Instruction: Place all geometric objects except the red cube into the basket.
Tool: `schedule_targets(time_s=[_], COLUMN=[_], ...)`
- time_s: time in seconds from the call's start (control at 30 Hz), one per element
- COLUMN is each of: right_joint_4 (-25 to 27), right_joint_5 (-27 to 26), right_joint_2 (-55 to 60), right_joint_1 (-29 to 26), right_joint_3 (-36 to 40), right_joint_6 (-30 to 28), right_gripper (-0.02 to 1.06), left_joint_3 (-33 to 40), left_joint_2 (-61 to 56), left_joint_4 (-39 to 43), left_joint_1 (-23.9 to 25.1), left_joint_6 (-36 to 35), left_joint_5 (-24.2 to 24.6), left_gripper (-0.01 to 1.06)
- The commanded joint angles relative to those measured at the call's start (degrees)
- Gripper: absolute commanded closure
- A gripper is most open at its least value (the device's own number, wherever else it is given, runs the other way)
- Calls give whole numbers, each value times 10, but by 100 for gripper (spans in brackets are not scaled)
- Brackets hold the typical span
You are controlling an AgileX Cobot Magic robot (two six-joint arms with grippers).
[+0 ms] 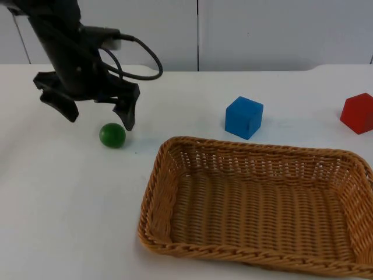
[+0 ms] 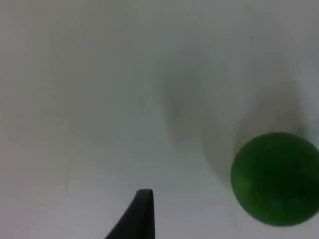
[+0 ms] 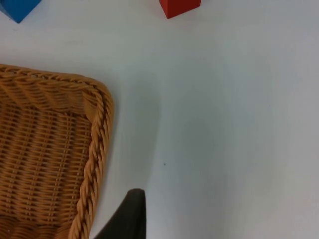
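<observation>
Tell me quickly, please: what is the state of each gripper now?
Left gripper: open, empty, just above the green ball.
Right gripper: open, empty; beside the basket corner.

I have the left arm reaching in from the upper left corner of the top view, its black links angled down and forward toward the table. The left gripper (image 1: 100,114) hangs low over the table with its jaws spread wide, one finger (image 1: 65,108) to one side and the other finger (image 1: 128,114) to the opposite side, both tips pointing downward and clear of each other. In the left wrist view I see one black fingertip (image 2: 139,216) above the white surface. In the right wrist view, I see one black fingertip (image 3: 130,216) of the right gripper, held above the table; the arm waits.
</observation>
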Motion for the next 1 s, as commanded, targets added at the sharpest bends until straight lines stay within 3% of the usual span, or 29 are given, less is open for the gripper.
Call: schedule_targets(time_s=[0.0,0.17,0.43,0.53,0.57,0.7,0.73,0.8,0.83,0.97], right_joint_4=[2,2,2,2,2,2,2,1,-1,-2], right_joint_5=[-8,-11,-12,-12,-12,-12,-12,-12,-12,-12], right_joint_2=[-2,-2,-2,-2,-2,-2,-2,-2,-2,-2], right_joint_1=[-4,-4,-4,-4,-4,-4,-4,-4,-4,-4], right_joint_3=[-5,-5,-5,-5,-5,-5,-5,-5,-5,-5], right_joint_6=[-4,-4,-4,-4,-4,-4,-4,-4,-4,-4], right_gripper=[-1,-1,-1,-1,-1,-1,-1,-1,-1,-1], left_joint_3=[-9,-9,-8,-8,-8,-12,-12,-19,-19,-20], left_joint_2=[15,37,52,62,62,58,58,40,33,-16], left_joint_4=[4,5,5,-3,-3,-6,-6,2,2,2], left_joint_1=[-8,-14,-14,-14,-14,-14,-14,-14,-14,-14], left_joint_6=[-4,-4,-3,-3,-3,-3,-3,-3,-3,-3], left_joint_5=[-10,-36,-39,-33,-33,-17,-17,-6,-5,9], left_gripper=[0,0,4,23,23,66,66,100,106,105])
